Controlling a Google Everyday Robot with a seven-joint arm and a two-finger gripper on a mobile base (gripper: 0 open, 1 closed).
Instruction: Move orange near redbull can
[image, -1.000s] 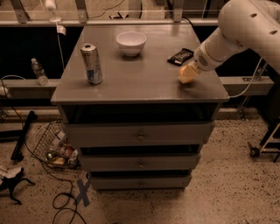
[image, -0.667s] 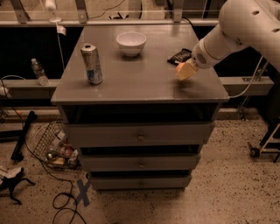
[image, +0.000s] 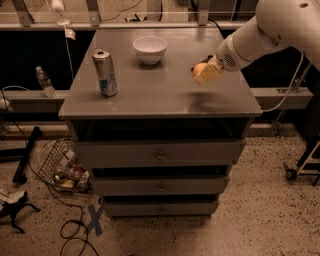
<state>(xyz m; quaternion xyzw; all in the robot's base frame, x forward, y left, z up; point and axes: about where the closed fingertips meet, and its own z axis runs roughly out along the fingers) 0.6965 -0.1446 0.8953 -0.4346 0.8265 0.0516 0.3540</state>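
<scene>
The orange (image: 199, 67) sits in my claw (image: 205, 74), above the right side of the tabletop (image: 165, 92). A soft shadow lies on the surface below it, so I judge it lifted, not resting. The can (image: 105, 73) stands upright near the left front corner, well apart from the fruit, and the white bowl (image: 150, 48) sits toward the back, between the two.

As I read it, the step in hand is the carry: the pick is done, the placing is not yet. The next move calls for a sweep leftward across the top, passing in front of the bowl, then a descent to bare surface just beside the can — close, but without knocking it, since it is tall and slim and would likely tip. A round fruit may roll once freed, so a low, gentle release seems wise.

My fingers (image: 211, 75) are clamped on the orange — the pale pads cover its lower right side, and only the upper left of the fruit shows. The claw touches nothing else.
</scene>
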